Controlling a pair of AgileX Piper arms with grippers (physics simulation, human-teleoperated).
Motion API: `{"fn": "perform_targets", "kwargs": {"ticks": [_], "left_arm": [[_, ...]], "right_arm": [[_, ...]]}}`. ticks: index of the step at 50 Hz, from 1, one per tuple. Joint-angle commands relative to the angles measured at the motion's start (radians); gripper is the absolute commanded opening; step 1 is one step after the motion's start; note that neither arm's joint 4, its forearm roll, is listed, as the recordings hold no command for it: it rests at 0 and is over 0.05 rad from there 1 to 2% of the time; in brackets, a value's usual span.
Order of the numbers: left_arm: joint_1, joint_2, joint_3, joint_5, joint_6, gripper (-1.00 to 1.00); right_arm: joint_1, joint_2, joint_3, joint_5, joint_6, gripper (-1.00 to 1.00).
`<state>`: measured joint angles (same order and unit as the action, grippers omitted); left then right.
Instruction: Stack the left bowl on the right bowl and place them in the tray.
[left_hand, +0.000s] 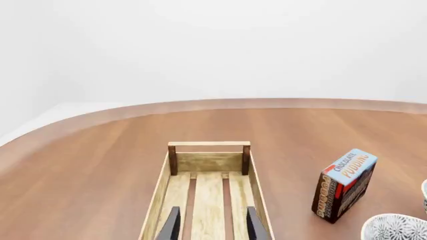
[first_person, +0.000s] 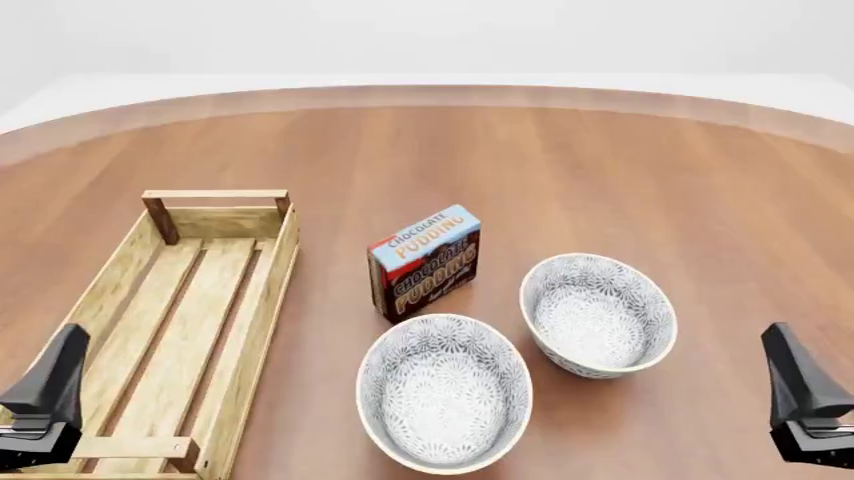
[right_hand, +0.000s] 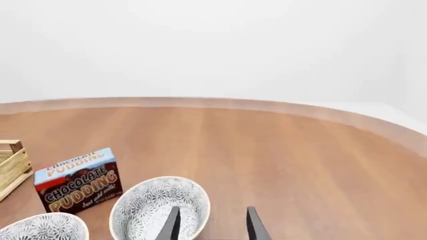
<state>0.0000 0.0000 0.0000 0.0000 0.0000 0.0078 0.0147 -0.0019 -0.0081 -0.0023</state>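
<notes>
Item: round white floral-patterned left bowl (first_person: 445, 392), forward-right of our left gripper (first_person: 47, 400), empty, fingers parted; right gripper (first_person: 801, 400) likewise parted.

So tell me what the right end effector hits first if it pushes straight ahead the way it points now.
Most likely the right bowl: in the right wrist view it sits just ahead of the open right end effector, partly under one finger. Depth is unclear, so it may catch only the bowl's rim or pass just beside it.
</notes>
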Motion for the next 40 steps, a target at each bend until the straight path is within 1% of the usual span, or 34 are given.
{"fn": "perform_targets", "kwargs": {"ticks": [1, 2, 3, 6, 9, 11, 12, 14, 15, 17, 18, 20, 22, 24, 25, 26, 27, 29, 31, 35, 37, 40], "left_arm": [[0.0, 0.0, 0.0, 0.0, 0.0, 1.0], [0.0, 0.0, 0.0, 0.0, 0.0, 1.0], [0.0, 0.0, 0.0, 0.0, 0.0, 1.0], [0.0, 0.0, 0.0, 0.0, 0.0, 1.0], [0.0, 0.0, 0.0, 0.0, 0.0, 1.0], [0.0, 0.0, 0.0, 0.0, 0.0, 1.0], [0.0, 0.0, 0.0, 0.0, 0.0, 1.0], [0.0, 0.0, 0.0, 0.0, 0.0, 1.0], [0.0, 0.0, 0.0, 0.0, 0.0, 1.0], [0.0, 0.0, 0.0, 0.0, 0.0, 1.0], [0.0, 0.0, 0.0, 0.0, 0.0, 1.0], [0.0, 0.0, 0.0, 0.0, 0.0, 1.0], [0.0, 0.0, 0.0, 0.0, 0.0, 1.0], [0.0, 0.0, 0.0, 0.0, 0.0, 1.0], [0.0, 0.0, 0.0, 0.0, 0.0, 1.0], [0.0, 0.0, 0.0, 0.0, 0.0, 1.0], [0.0, 0.0, 0.0, 0.0, 0.0, 1.0], [0.0, 0.0, 0.0, 0.0, 0.0, 1.0], [0.0, 0.0, 0.0, 0.0, 0.0, 1.0], [0.0, 0.0, 0.0, 0.0, 0.0, 1.0], [0.0, 0.0, 0.0, 0.0, 0.0, 1.0], [0.0, 0.0, 0.0, 0.0, 0.0, 1.0]], "right_arm": [[0.023, 0.01, -0.024, 0.015, -0.026, 1.0], [0.032, -0.012, -0.035, 0.034, -0.016, 1.0], [0.032, -0.006, -0.035, 0.029, -0.016, 1.0], [0.041, -0.012, -0.088, 0.074, -0.003, 1.0], [0.066, -0.004, -0.13, 0.109, -0.031, 1.0], [0.089, 0.019, -0.171, 0.128, -0.04, 1.0], [0.107, 0.048, -0.203, 0.132, -0.061, 1.0], [0.117, 0.057, -0.215, 0.132, -0.064, 1.0], [0.153, 0.128, -0.255, 0.12, -0.091, 1.0], [0.199, 0.195, -0.296, 0.105, -0.127, 1.0], [0.227, 0.255, -0.326, 0.091, -0.157, 1.0], [0.26, 0.326, -0.378, 0.077, -0.2, 1.0], [0.284, 0.384, -0.419, 0.067, -0.222, 1.0], [0.315, 0.468, -0.472, 0.059, -0.255, 1.0], [0.334, 0.507, -0.488, 0.051, -0.266, 1.0], [0.334, 0.508, -0.488, 0.051, -0.266, 1.0], [0.346, 0.547, -0.509, 0.043, -0.288, 1.0], [0.368, 0.607, -0.535, 0.029, -0.302, 1.0], [0.396, 0.681, -0.569, 0.019, -0.329, 1.0], [0.472, 0.826, -0.627, -0.004, -0.382, 1.0], [0.487, 0.854, -0.642, -0.005, -0.384, 1.0], [0.518, 0.924, -0.674, -0.014, -0.406, 1.0]]}}
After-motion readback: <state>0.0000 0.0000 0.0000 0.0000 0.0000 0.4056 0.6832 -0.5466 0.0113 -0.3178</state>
